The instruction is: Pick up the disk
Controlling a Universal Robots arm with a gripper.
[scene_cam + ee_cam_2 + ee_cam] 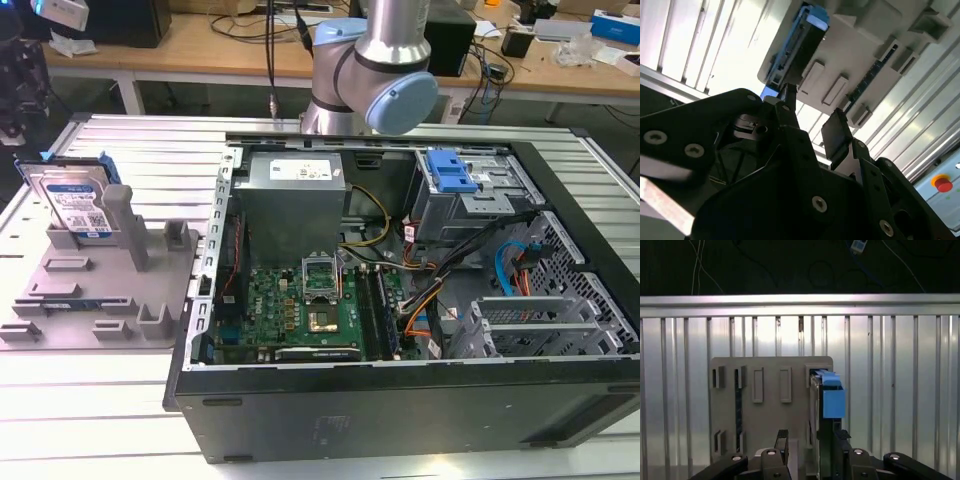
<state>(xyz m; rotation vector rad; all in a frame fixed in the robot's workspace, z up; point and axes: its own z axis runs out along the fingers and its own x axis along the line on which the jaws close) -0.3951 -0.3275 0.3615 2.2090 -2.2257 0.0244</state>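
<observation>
The disk [75, 203] is a silver hard drive with a white-and-blue label and a blue frame. It stands on edge in the grey holder [100, 295] at the exterior view's left. In both wrist views I look down on it edge-on: the disk [828, 395] shows its blue frame, and the disk [799, 47] sits dark at the holder's end. My gripper [811, 442] hangs well above the holder [767, 410], open, with nothing between its fingers [836, 134]. The disk lines up near one fingertip. The arm [372, 75] rises behind the computer case.
An open computer case [400, 300] with motherboard, cables and a blue drive-bay latch [448, 170] fills the exterior view's right. The holder has several upright posts [122, 220]. All of this rests on a ribbed metal table [90, 420], with cluttered benches behind.
</observation>
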